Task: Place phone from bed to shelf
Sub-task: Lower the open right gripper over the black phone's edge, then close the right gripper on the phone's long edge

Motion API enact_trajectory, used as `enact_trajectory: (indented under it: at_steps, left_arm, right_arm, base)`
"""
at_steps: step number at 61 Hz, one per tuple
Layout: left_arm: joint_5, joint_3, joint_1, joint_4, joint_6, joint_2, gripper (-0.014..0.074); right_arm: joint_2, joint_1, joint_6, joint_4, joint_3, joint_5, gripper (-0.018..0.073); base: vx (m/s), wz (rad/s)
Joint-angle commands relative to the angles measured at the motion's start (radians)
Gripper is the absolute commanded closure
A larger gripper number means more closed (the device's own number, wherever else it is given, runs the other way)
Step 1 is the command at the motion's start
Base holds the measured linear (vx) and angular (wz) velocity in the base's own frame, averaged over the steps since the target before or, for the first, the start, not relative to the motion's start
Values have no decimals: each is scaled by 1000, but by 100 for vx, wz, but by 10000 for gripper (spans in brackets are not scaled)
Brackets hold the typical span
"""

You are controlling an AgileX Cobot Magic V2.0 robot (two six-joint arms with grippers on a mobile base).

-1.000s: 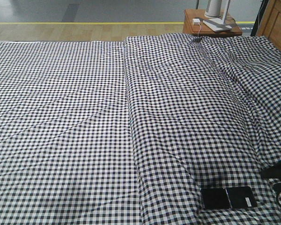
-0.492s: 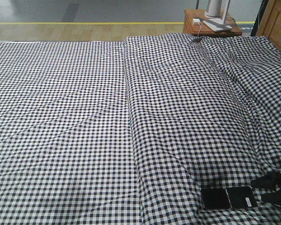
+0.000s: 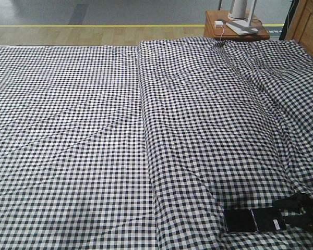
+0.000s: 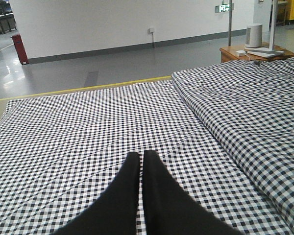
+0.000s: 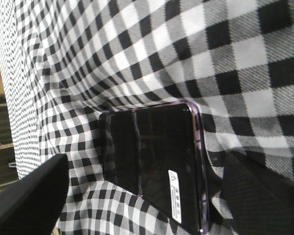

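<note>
The phone (image 3: pixel 254 220) lies flat at the near right of the bed (image 3: pixel 94 130), the right gripper (image 5: pixel 144 164) holding its fingers apart on both sides of it, ready to clamp, while the left gripper (image 4: pixel 141 161) is idle with fingers together.

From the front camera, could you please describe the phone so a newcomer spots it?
Take the wide gingham bed and look to the view's lower right. The phone lies flat there: glossy black, creased across the middle, with a small white sticker.
</note>
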Motion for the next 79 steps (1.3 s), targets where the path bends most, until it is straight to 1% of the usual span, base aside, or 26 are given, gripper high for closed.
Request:
enact_trajectory:
  at_steps: [1, 11, 37, 48, 57, 67, 76, 79]
  left_arm:
    - [-71, -23, 1, -9, -6, -4, 595]
    - [-71, -23, 1, -9, -6, -4, 595]
    - [-71, -23, 1, -9, -6, -4, 595]
    - [-71, -23, 1, -9, -6, -4, 595]
    - [-71, -23, 1, -9, -6, -4, 595]
    - [-71, -23, 1, -9, -6, -4, 595]
    - [-71, -23, 1, -9, -6, -4, 595]
    - [-71, -23, 1, -9, -6, -4, 595]
  right_arm:
    - [-46, -3, -18, 35, -10, 57, -36]
    - [-36, 9, -18, 37, -10, 84, -36]
    - [-35, 128, -27, 25, -10, 85, -36]
    - [-35, 141, -26, 25, -10, 84, -29]
    - [-35, 140, -26, -6, -10, 102, 11]
    - [-35, 140, -19, -45, -10, 102, 78]
    - [-35, 140, -38, -46, -10, 104, 139]
    - [-35, 140, -49, -46, -10, 104, 172]
  base:
    - [0, 0]
    - [0, 0]
    - [0, 0]
    - [0, 0]
    - [0, 0]
    - [0, 0]
    - [0, 0]
    - [0, 0]
